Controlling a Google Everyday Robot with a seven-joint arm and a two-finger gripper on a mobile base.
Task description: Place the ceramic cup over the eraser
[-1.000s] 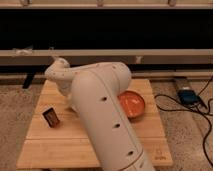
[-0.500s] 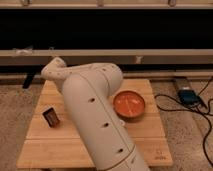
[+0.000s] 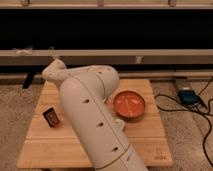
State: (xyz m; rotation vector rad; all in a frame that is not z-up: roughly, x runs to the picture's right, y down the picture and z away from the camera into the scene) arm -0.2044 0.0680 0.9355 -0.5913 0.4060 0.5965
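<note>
gripper is hidden behind the bulky white robot arm over the pale wooden board's back left; its state cannot be told. the small dark rectangular eraser is seen at the board's left, uncovered. the white ceramic cup is not yet carried; closing the gripper is called for next.

Table sits on floor; eraser on table, left side, near left edge; bowl on table, right of centre, well apart from eraser; arm crosses table between them, front to rear-left; hand at arm's far end, over table's rear-left part; cables on floor, right of table.
</note>
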